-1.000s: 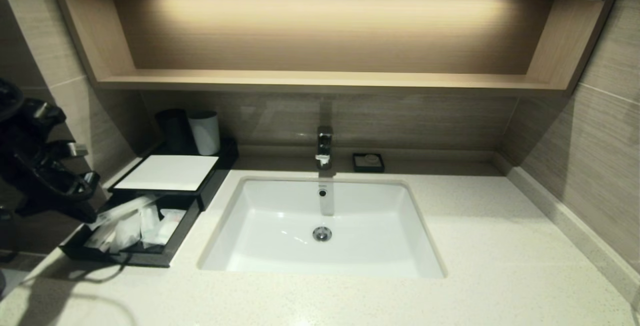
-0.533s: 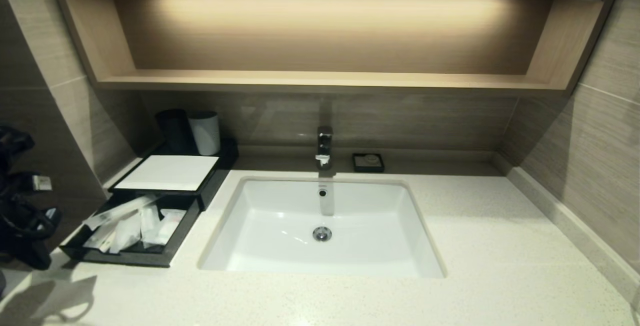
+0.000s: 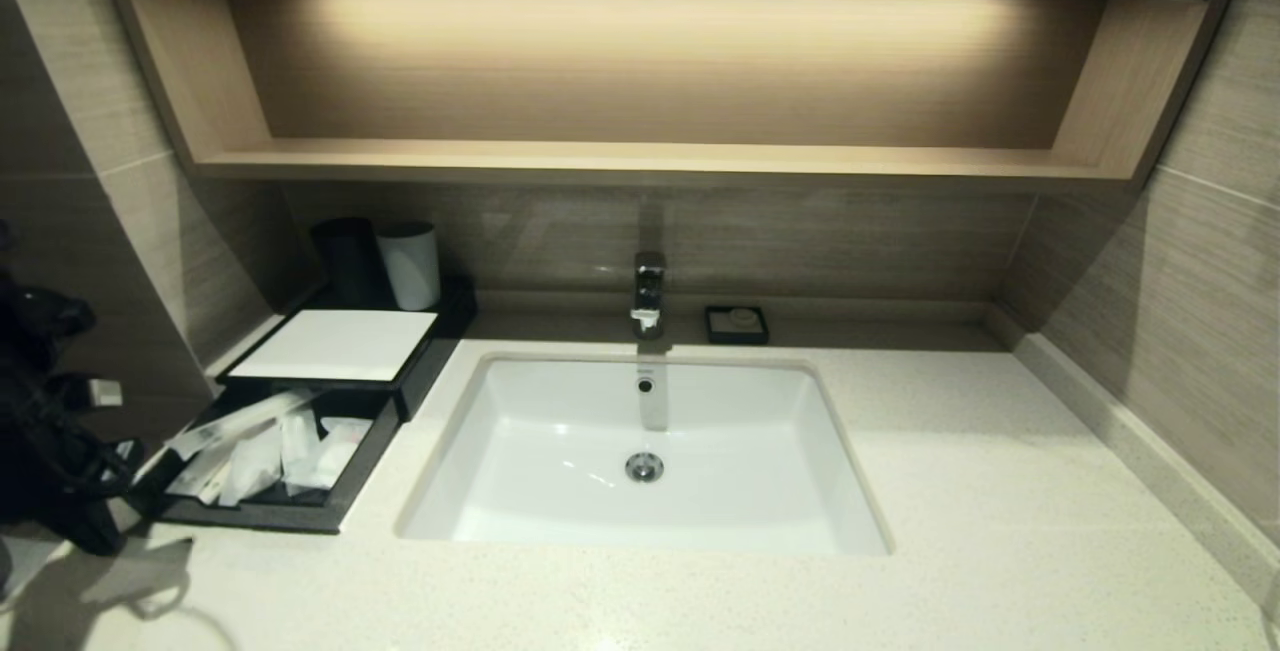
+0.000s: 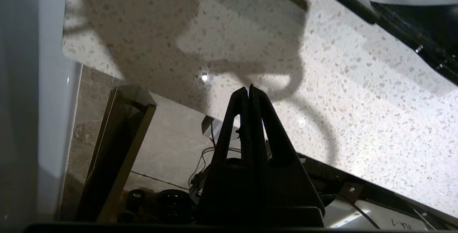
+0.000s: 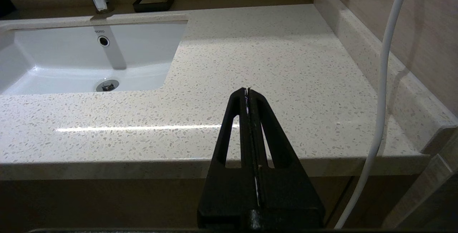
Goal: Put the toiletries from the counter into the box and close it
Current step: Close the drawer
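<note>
Resting inside the pulled-out drawer (image 3: 262,466) of the box (image 3: 340,346), the toiletries (image 3: 268,451) sit at the left end of the counter (image 3: 960,451), between the sink (image 3: 645,451) and the wall edge; none shows on the bare stone. The drawer is not yet shut, so closing it looks like the step in hand.

The left gripper (image 4: 248,89) has its fingers pressed together with nothing between them, low at the counter's front-left corner, just beside the drawer's outer front corner. The right gripper (image 5: 247,90), fingers also together, sits parked off the counter's front edge on the right.

Several things could spoil the push. One long packet (image 3: 240,418) leans over the drawer's left rim and lies up near the box's opening; it may well catch there and jam or crumple as the drawer slides in. A push from the corner rather than the middle of the drawer front would likely skew the drawer or shove the whole box back toward the cups (image 3: 380,266) behind it.
</note>
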Robot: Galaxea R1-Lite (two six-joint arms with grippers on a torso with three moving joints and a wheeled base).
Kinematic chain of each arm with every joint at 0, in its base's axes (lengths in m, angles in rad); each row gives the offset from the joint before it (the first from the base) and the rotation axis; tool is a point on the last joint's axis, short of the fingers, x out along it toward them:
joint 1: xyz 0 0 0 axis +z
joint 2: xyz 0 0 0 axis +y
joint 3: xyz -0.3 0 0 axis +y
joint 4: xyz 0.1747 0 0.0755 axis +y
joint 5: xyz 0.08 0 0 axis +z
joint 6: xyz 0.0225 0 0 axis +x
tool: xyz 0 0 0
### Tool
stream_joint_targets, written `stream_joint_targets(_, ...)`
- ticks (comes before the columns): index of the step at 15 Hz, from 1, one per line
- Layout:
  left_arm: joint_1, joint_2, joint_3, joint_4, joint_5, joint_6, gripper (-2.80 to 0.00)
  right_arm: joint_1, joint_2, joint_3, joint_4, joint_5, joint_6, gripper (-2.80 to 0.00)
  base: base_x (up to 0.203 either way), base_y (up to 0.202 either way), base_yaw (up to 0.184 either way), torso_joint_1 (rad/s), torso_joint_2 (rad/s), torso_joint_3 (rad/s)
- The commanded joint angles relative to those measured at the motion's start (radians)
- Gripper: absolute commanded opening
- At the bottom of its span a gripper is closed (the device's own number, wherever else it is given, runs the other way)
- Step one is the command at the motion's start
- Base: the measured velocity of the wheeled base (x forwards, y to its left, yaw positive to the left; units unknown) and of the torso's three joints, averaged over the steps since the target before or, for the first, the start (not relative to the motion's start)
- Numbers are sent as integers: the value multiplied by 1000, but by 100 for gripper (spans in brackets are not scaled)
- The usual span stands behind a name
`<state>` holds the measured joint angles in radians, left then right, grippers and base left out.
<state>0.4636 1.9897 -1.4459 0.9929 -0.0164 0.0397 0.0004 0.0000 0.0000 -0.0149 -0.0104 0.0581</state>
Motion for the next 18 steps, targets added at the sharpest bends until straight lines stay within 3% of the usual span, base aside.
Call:
stream_joint_targets(1,-2,49,2,1,0,0,-280,0,2,0,0,0,0,-280,0,0,0,0,0,0)
stream_joint_targets(9,-8,91,22,-172,-58,-1,-280,0,2,0,0,0,0,-280,0,0,0,0,0,0)
stream_joint_targets(14,-10,53,11,-167,-60,6,-280,0,2,0,0,0,0,-280,0,0,0,0,0,0)
stream_joint_targets(18,-41,-44,-60,-143,-67,53,-280,1,1,0,0,0,0,-280,0,0,0,0,0,0)
